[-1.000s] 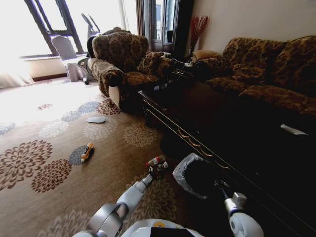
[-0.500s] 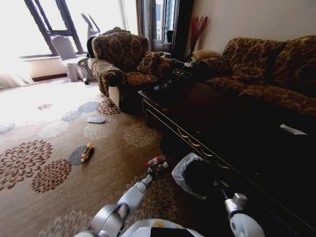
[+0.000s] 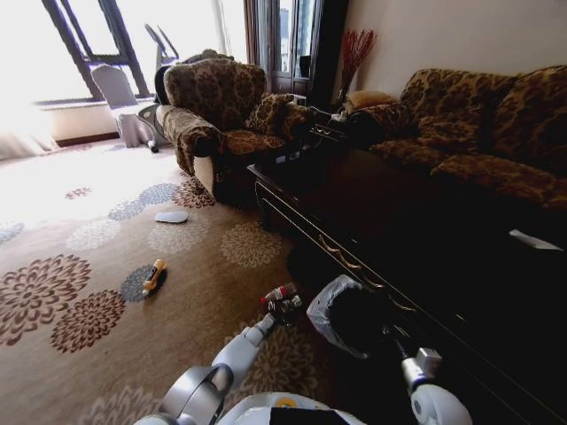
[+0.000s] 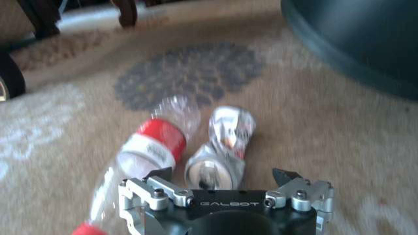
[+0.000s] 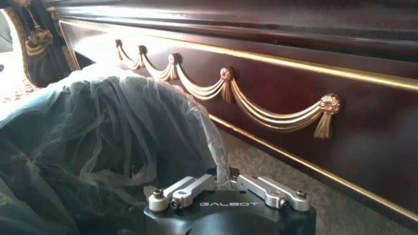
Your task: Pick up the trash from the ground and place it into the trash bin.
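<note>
**A:** Where did the trash sit against the left pincer (image 4: 222,177)?

**B:** Straight ahead at twelve o'clock. A crushed silvery can (image 4: 220,147) lay on the carpet (image 4: 339,127) between the spread fingertips, its open end toward the wrist and its long axis running away from it, in line with the reach. The jaws stood open, holding nothing.

**A:** Anything beside it?

**B:** A clear plastic bottle with a red-and-white label (image 4: 149,144), just at the can's ten o'clock, touching or nearly so, its axis slanted back past the left finger. Crinkled thin metal against glossy soft plastic; I judged a straight closing might nip the bottle too.

**A:** And the trash bin?

**B:** In the head view the trash bin (image 3: 347,312) stood at the pincer's three o'clock, near, a round black bucket with a filmy grey liner, hard against the dark carved worktop (image 3: 372,199). The left arm was plainly nearer the litter.

**A:** The right pincer (image 5: 228,182)?

**B:** Closed on the bin liner's edge (image 5: 219,147), at the rim. An orange-yellow bottle (image 3: 154,275) lay well apart at ten o'clock.
</note>
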